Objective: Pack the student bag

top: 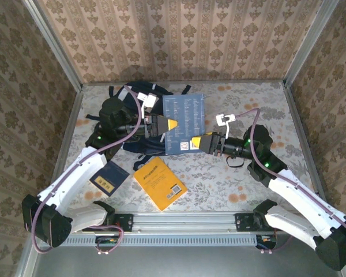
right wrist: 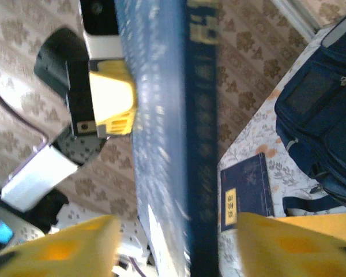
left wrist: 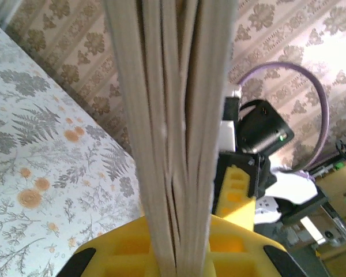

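Two pincers flank one book! On the left, the bag (right wrist: pixel 314 133) lies at the back of the bench (top: pixel 230 179), beneath our left arm. Our left pincer (top: pixel 171 125) is clamped narrow on the book's (top: pixel 184 115) page edge and carries it alone. On the right, our right pincer (top: pixel 195 141) stands wide, fingers either side of the spine, seemingly touching nothing. We'd close that pincer on the spine first, then open the left one, leaving the book in the right.
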Controlling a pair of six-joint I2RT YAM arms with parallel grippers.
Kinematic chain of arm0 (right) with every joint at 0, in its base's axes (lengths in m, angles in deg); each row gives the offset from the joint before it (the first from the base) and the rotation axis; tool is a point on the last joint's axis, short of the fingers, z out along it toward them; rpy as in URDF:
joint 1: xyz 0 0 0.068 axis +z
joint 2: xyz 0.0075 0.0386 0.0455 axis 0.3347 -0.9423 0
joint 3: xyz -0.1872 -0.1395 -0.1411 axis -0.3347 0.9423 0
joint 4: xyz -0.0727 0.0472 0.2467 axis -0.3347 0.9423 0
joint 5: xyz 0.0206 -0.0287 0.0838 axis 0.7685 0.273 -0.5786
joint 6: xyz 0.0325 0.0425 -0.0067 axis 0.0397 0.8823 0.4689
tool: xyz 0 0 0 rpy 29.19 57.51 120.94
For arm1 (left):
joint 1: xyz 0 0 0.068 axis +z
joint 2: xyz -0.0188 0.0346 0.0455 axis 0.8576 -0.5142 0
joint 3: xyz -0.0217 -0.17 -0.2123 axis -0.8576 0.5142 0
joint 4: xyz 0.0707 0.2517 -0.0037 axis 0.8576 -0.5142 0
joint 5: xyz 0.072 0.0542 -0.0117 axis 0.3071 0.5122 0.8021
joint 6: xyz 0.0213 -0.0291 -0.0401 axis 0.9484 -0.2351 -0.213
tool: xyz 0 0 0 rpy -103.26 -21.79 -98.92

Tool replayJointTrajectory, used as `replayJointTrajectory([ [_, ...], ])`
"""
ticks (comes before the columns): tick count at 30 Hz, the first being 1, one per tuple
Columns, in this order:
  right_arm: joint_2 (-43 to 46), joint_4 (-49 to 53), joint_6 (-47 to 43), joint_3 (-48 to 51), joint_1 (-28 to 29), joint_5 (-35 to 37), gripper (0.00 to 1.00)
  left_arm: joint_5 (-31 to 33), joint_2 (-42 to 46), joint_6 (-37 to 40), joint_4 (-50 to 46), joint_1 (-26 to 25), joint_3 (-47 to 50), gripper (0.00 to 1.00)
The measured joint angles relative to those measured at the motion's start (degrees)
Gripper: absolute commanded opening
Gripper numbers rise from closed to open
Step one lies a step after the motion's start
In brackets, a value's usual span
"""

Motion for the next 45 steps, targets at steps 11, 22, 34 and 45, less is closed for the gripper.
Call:
replayJointTrajectory([
  [11,-5.01,-23.26,10.91,7.58,8.9,21.94,0.88,17.73,2.4,-12.59,17.0,-0.24,7.82,0.0],
  [22,-17.68,-37.03,12.92,2.1,15.04,36.09,0.7,24.28,0.37,-17.27,22.67,-2.71,8.22,0.0],
  [34,-18.58,-38.97,15.87,4.11,15.19,45.88,0.0,26.27,-0.9,-14.64,18.75,-3.1,8.63,0.56],
  [45,2.6,0.17,5.46,5.66,10.36,53.59,0.0,28.2,-9.86,8.13,-18.6,1.92,-12.55,0.64],
])
